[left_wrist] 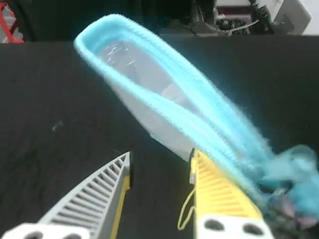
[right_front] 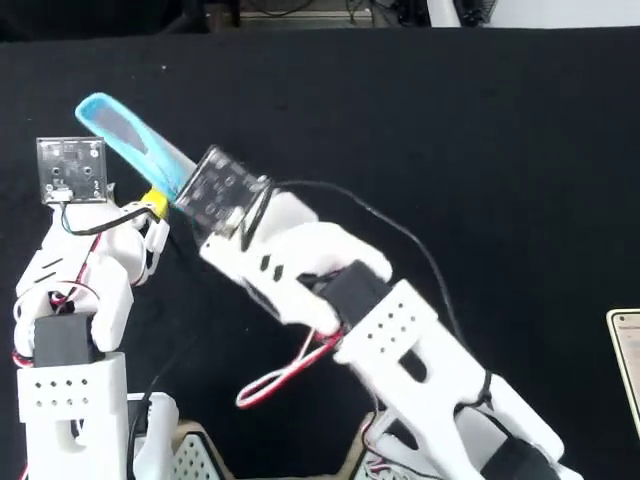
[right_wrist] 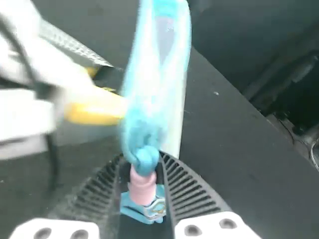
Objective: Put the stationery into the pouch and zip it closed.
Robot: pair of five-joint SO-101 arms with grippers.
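Pouch (right_front: 128, 138): hanging clear of the black tabletop (right_front: 480, 150), slanting, far end pointing up and away toward the rear left in the high view, near end running in under the right arm's camera board. Showing a fuzzy light-blue rim around a clear side panel. Not giving away contents through that panel; not letting the zip's state be read either.

Right gripper (right_wrist: 142, 167): reaching in from the front right of the high view. Jaws clenching on the pouch's near end, pinching a pink tab (right_wrist: 141, 188) right under a bunched blue knot (right_wrist: 144, 158). Carrying the pouch upright and away from the jaws in its own wrist view.

Left gripper (left_wrist: 159, 162): sitting at the pouch's underside, just left of the right arm's camera board in the high view. Jaws standing released, 2 fingers spread, framing only bare tabletop between them. Yellow finger (left_wrist: 219, 194) lying right against the pouch's lower rim; contact or a sliver of gap, cannot tell. Grey ribbed finger (left_wrist: 94, 199) keeping well apart from the pouch.

Elsewhere: red and white cable (right_front: 280, 375) looping under the right arm; pale card (right_front: 625, 360) lying at the tabletop's right edge.
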